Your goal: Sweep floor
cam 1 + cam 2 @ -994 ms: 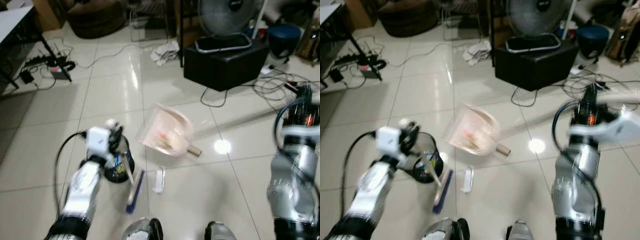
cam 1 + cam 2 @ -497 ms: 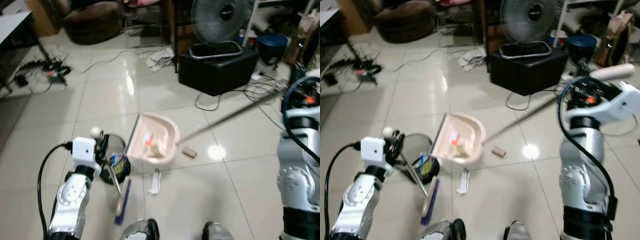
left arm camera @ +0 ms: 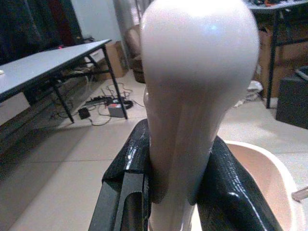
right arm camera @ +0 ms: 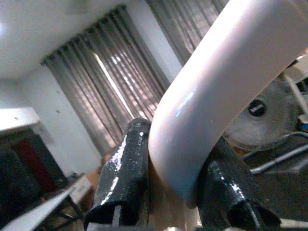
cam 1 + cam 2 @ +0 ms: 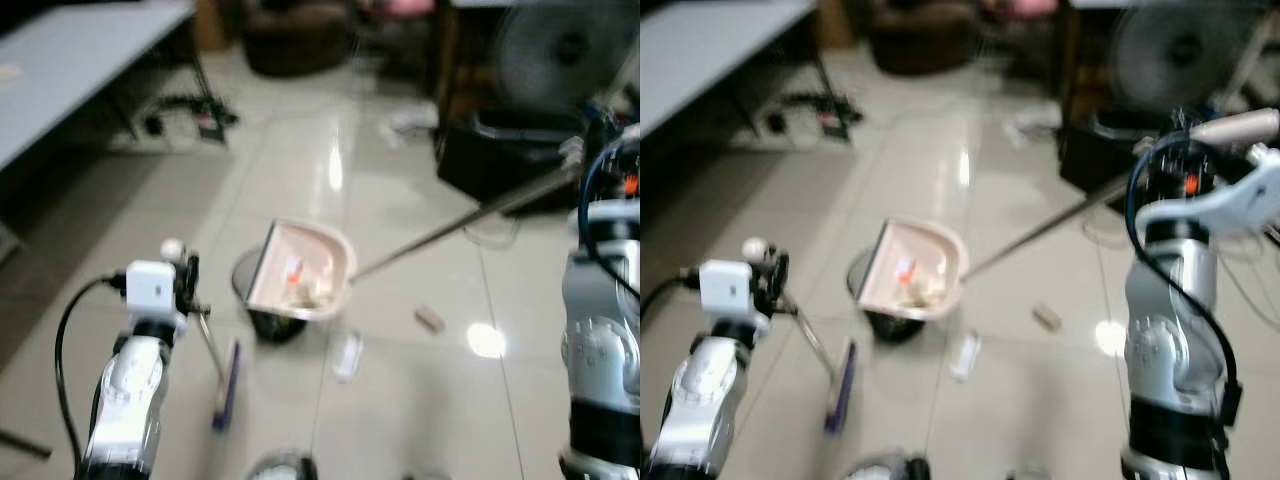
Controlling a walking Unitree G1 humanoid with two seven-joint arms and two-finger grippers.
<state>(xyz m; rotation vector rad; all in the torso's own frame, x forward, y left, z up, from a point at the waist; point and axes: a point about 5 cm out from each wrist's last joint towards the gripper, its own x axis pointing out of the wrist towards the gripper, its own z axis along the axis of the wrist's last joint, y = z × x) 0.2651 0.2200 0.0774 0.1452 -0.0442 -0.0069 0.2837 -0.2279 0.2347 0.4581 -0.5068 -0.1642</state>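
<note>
Nearest the robot, the broom (image 5: 222, 385) is held by the left gripper (image 3: 173, 192), whose two black fingers (image 3: 127, 183) are pressed against the pale rounded top of the handle. The brush head rests on the tiles at the lower left, and the thin shaft rises from it toward the left wrist; its long axis runs from the floor up and back to the robot, tilted rather than upright.

Since half a second ago the whole view has swung (the grey table (image 5: 80, 60) has come in at the upper left, and everything is blurred), so the camera has moved. Beyond that, the dustpan (image 5: 298, 272) is now seen lifted and standing over the small dark bin (image 5: 270, 322), where before it lay beside the bin. It is judged that the swept bits (a red-and-white scrap and some pale crumbs are visible inside) are about to be tipped in, so one pass of sweeping is nearly closed.

The dustpan's straight open edge faces the robot's left and slightly down; its long metal handle (image 5: 460, 222) runs away to the upper right, to the right gripper (image 4: 178, 163), whose fingers clamp the curved pale grip.

Farther out, a white scrap (image 5: 346, 355) and a small brown tube (image 5: 429, 319) lie unswept on the tiles. Beyond them stand a black box (image 5: 500, 160) and a fan (image 5: 565, 50).
</note>
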